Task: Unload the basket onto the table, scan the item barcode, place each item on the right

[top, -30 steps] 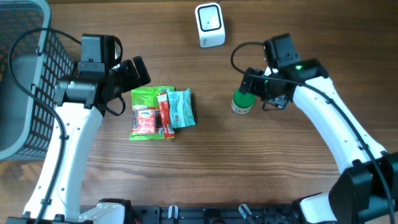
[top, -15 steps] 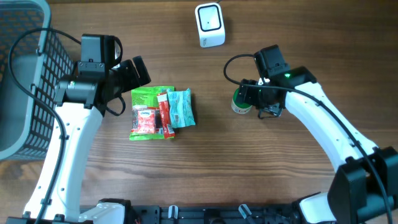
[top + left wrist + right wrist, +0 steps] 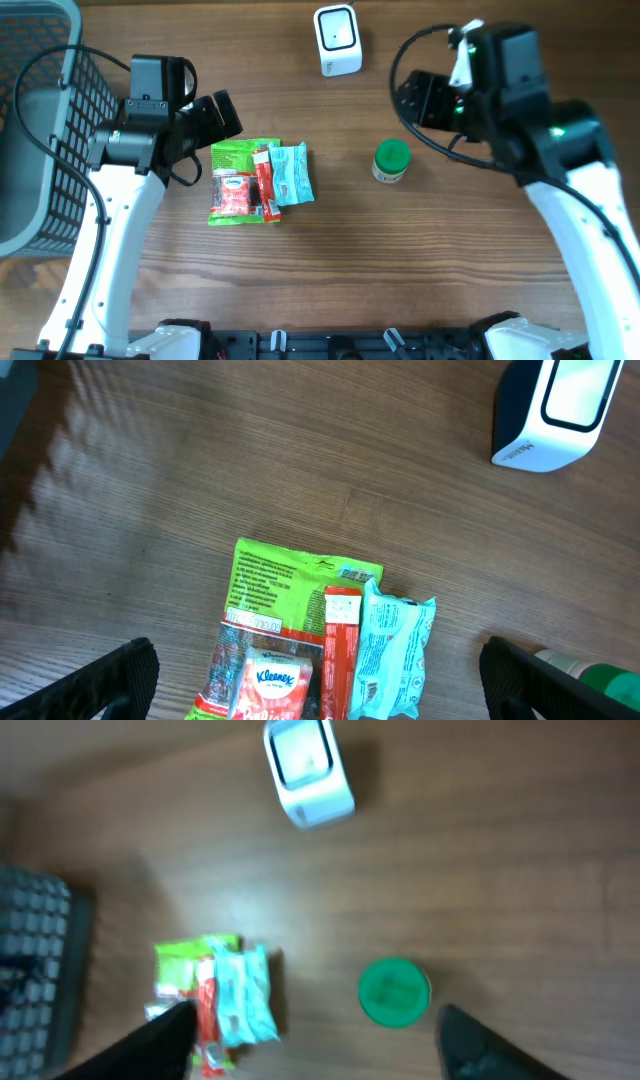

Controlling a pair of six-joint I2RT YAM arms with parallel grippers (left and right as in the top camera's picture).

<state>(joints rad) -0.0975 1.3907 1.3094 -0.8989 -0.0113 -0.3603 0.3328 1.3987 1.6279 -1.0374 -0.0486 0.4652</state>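
Observation:
A white barcode scanner [image 3: 337, 40] stands at the back of the table, also in the left wrist view [image 3: 560, 410] and the right wrist view [image 3: 308, 780]. A green-lidded jar [image 3: 391, 161] stands upright on the wood, alone. My right gripper [image 3: 425, 100] hangs high above it, open and holding nothing; the jar [image 3: 394, 990] shows far below, between the spread fingers of the right gripper [image 3: 315, 1040]. A pile of packets lies left of centre: green bag [image 3: 240, 155], Kleenex pack [image 3: 270, 685], red stick [image 3: 338, 650], teal pack [image 3: 395, 650]. My left gripper [image 3: 320, 680] is open above the pile.
A grey plastic basket [image 3: 40, 120] fills the far left edge, behind the left arm. Bare wood lies between the packets and the jar, and in front of both.
My right arm has risen and pulled back from the jar, which stays upright in place. The left arm and the packets have not moved.

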